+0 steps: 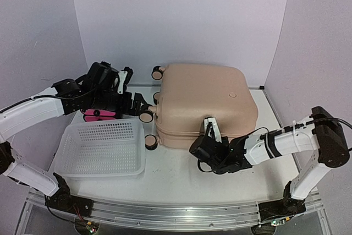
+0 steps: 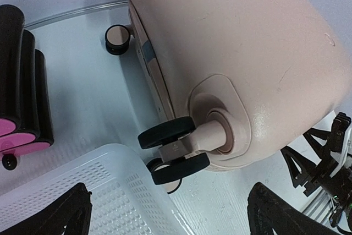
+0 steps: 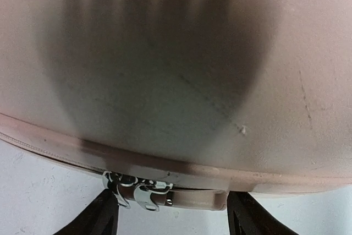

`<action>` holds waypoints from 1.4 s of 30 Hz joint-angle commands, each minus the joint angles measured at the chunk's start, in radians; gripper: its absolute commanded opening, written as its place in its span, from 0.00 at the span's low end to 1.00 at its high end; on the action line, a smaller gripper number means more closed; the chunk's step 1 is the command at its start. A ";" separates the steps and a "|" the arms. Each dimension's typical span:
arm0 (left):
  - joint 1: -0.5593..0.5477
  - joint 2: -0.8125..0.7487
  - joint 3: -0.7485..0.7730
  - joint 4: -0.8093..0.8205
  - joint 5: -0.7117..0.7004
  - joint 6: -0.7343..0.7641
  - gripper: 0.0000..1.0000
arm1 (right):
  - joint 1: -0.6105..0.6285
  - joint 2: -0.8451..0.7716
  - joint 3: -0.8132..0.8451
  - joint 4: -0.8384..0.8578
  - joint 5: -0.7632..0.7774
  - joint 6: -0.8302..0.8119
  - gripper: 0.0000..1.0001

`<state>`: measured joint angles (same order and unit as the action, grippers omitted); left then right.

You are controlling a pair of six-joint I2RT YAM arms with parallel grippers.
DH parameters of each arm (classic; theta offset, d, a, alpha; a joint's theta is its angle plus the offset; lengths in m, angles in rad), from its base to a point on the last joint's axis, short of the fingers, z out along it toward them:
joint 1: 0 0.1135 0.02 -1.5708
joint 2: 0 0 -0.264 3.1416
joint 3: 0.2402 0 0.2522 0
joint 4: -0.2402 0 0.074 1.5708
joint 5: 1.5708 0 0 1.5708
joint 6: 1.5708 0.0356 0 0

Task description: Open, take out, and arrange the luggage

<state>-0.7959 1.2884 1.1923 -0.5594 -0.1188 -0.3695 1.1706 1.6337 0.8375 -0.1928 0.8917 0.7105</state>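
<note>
The luggage (image 1: pixel 204 100), a large peach-pink hard-shell suitcase, lies flat and closed in the middle of the table, its black wheels (image 1: pixel 146 116) pointing left. My left gripper (image 2: pixel 173 219) hovers open by the wheel end, above one double wheel (image 2: pixel 173 149), with nothing between its fingers. My right gripper (image 1: pixel 212 131) is at the suitcase's near side. In the right wrist view the right gripper (image 3: pixel 173 218) stands open, its fingers either side of two metal zipper pulls (image 3: pixel 137 189) and a peach tab on the seam. The left finger is right against the pulls.
A white mesh plastic basket (image 1: pixel 102 149) sits left of the suitcase, its corner (image 2: pixel 110 191) close to the wheel. A black-and-pink drawer box (image 1: pixel 98 114) stands behind the basket, under my left arm. White walls enclose the back and sides.
</note>
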 commanded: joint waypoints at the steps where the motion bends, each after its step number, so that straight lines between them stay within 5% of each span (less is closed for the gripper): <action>1: 0.000 0.058 0.074 0.017 0.044 0.047 0.97 | -0.017 0.018 0.046 0.008 0.132 0.031 0.58; 7: 0.000 0.065 0.038 0.049 0.073 0.028 0.92 | -0.048 -0.116 0.034 -0.186 0.128 0.083 0.32; 15: 0.003 0.034 0.008 0.073 0.171 0.024 0.89 | -0.097 -0.366 -0.052 -0.362 -0.293 -0.057 0.57; 24: 0.003 0.017 -0.003 0.080 0.202 0.016 0.86 | -0.172 -0.275 -0.137 0.062 -0.650 -0.152 0.50; 31: 0.003 0.003 -0.023 0.099 0.221 0.002 0.84 | -0.107 -0.239 -0.173 0.241 -0.489 -0.202 0.49; 38: 0.002 -0.003 -0.036 0.113 0.232 0.006 0.81 | -0.077 -0.308 -0.236 0.245 -0.228 -0.092 0.26; 42: 0.003 -0.002 -0.039 0.117 0.241 0.005 0.79 | -0.077 -0.293 -0.219 0.244 -0.225 -0.103 0.25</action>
<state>-0.7967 1.3228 1.1618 -0.4957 0.1047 -0.3664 1.0920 1.3602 0.6014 -0.0013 0.5755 0.5877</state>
